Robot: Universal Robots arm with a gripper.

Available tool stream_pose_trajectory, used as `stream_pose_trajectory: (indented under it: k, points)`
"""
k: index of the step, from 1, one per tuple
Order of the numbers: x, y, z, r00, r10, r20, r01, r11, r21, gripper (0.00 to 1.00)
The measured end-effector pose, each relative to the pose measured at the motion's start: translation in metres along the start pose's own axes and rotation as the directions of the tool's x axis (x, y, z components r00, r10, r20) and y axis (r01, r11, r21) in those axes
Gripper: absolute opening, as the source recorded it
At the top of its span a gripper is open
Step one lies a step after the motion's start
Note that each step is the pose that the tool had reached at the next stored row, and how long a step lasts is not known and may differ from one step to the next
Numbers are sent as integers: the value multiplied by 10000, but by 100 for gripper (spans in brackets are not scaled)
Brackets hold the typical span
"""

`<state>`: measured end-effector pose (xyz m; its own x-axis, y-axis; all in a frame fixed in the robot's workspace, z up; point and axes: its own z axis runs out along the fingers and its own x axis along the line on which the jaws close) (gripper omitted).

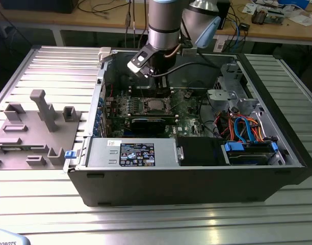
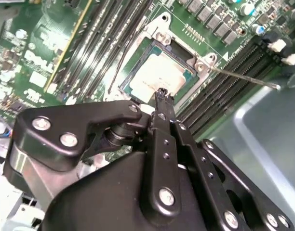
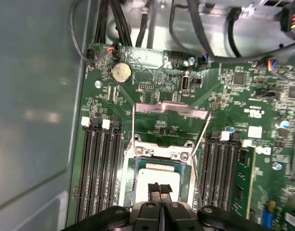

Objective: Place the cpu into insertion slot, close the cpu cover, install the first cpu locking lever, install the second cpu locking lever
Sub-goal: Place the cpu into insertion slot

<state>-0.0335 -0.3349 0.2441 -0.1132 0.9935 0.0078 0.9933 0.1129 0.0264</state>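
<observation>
The cpu (image 3: 159, 175) is a pale square chip lying flat in the insertion slot (image 3: 138, 166) on the green motherboard; it also shows in the second wrist view (image 2: 159, 74) and the exterior view (image 1: 157, 105). My gripper (image 3: 160, 188) hangs right over the chip's near edge with its black fingertips (image 2: 160, 94) pressed together, and nothing shows between them. The cpu cover (image 3: 169, 109), a silvery frame, stands swung up off the socket on its hinge. Two thin wire levers (image 3: 133, 127) (image 3: 202, 139) stick up unlatched at either side of the socket.
Memory slots (image 3: 101, 168) (image 3: 228, 166) flank the socket. A coin battery (image 3: 121, 72) and cables lie beyond the cover. In the exterior view a grey drive cage (image 1: 231, 92) and power supply (image 1: 130, 153) crowd the case, and grey fixtures (image 1: 39, 117) stand on the table.
</observation>
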Motion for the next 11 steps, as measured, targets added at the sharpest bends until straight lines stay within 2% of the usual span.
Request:
stream_pose_trajectory:
  k: [5, 8, 9, 11]
  points:
    - [0, 17, -190, 10000, 1, 23, -1, 10000, 6, 11]
    - [1, 23, -327, 10000, 0, 26, 0, 10000, 6, 11]
    - [1, 24, -358, 10000, 0, 27, 0, 10000, 6, 11]
    - [2, 24, -378, 10000, 0, 25, 0, 10000, 5, 11]
